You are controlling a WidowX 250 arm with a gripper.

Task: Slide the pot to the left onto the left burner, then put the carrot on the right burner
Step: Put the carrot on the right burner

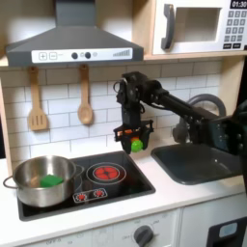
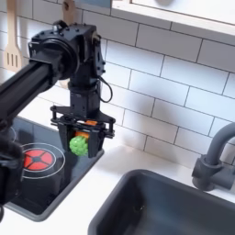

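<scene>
The steel pot sits at the first exterior view's left end of the black cooktop, covering the left burner, which is hidden beneath it. The right burner glows red and bare. My gripper hangs in the air just past the cooktop's sink-side edge, near the tiled wall, shut on the carrot. The carrot's green end points down and orange shows between the fingers.
A flat green toy piece lies inside the pot. The dark sink and faucet are beside the cooktop. Two wooden utensils hang on the wall under the range hood.
</scene>
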